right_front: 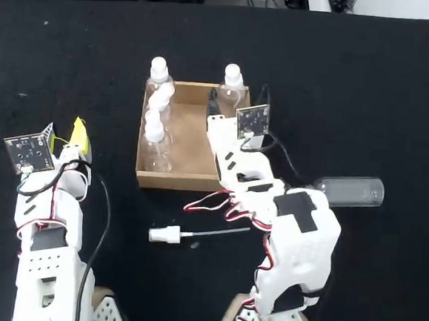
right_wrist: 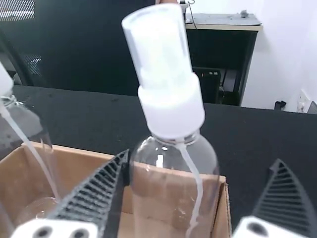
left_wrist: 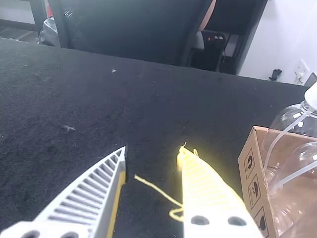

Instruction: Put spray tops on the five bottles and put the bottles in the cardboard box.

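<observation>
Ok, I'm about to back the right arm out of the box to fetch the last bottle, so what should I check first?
1. Right gripper open around the capped bottle: ok.
2. That bottle upright in the cardboard box: ok.
3. All five bottles boxed: not ok, four appear to be inside.
4. Last bottle capped: not ok, it lies topless on the table, outside the box.
5. Loose spray top free to pick: ok, it lies alone in front of the box.
6. Left gripper mostly closed and empty: ok.
</observation>
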Motion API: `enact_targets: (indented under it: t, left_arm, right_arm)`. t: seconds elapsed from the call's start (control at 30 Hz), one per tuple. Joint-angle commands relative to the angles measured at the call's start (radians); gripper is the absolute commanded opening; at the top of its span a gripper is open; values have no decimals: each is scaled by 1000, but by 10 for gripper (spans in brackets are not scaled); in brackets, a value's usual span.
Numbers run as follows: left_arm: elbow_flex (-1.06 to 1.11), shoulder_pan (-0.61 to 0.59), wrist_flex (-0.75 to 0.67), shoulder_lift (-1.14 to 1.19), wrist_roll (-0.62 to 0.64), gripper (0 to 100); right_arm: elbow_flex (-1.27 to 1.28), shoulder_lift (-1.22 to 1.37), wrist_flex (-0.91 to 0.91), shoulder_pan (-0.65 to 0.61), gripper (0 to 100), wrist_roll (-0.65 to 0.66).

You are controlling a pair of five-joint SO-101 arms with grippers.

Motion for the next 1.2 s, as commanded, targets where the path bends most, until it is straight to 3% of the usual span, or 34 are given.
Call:
enact_targets:
  t: [0.0,0.7,1.17]
  left_arm:
    - [-16,-2,-23,-11,3,102]
    - [-16,-2,-23,-11,3,102]
    - [-15,-2,-23,-11,3,102]
  right_arm:
    - [-12,-5,-17,0,379,-8]
    - [113,-133,-72,-29,379,-9]
    - [349,-472,5,-25,379,-11]
